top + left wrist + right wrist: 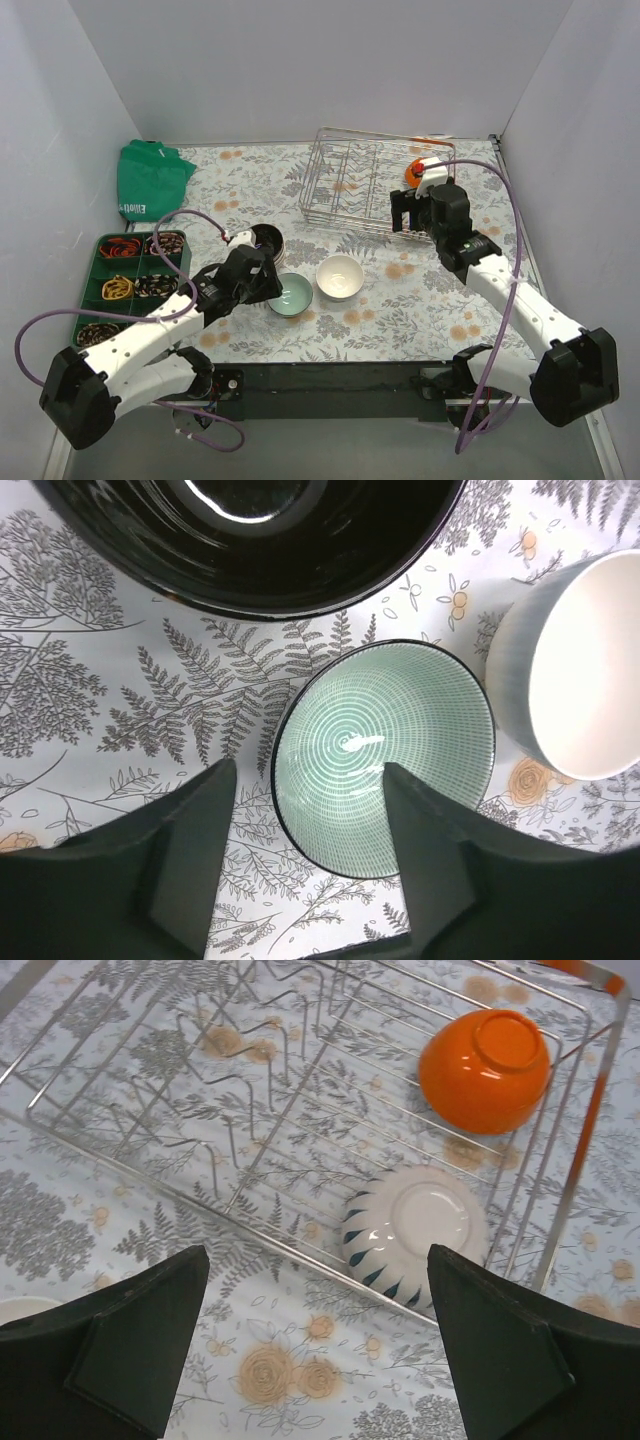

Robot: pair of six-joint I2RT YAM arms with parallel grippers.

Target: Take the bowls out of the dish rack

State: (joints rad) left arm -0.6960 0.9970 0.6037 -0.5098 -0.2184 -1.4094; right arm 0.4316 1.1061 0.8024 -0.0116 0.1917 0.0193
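Beside the green tray (95, 272) at the far left, the left gripper (307, 772) hangs low over the table (440, 300) with its jaws parted and nothing pinched between them. The near-left rim of the teal bowl (385, 755) sits in the gap, and the bowl rests upright on the cloth. The black bowl (266, 238) stands just behind it and the white bowl (340, 277) just to its right, and with those stacked under the black one, more than three bowls are out of the rack and set close together. Further right and back is the dish rack (350, 185); most of its prongs are bare, and only its right end holds anything. A patterned bowl (415, 1225), white with dark petal marks, lies upside down against the near wire wall, and an orange bowl (485, 1070) lies upside down behind it. The right gripper (318, 1255) hovers above that end with its jaws spread wide and empty — roughly in line with the patterned bowl, which looks like the likely next pick. By this count the job is well over half done, with two bowls left to lift out.
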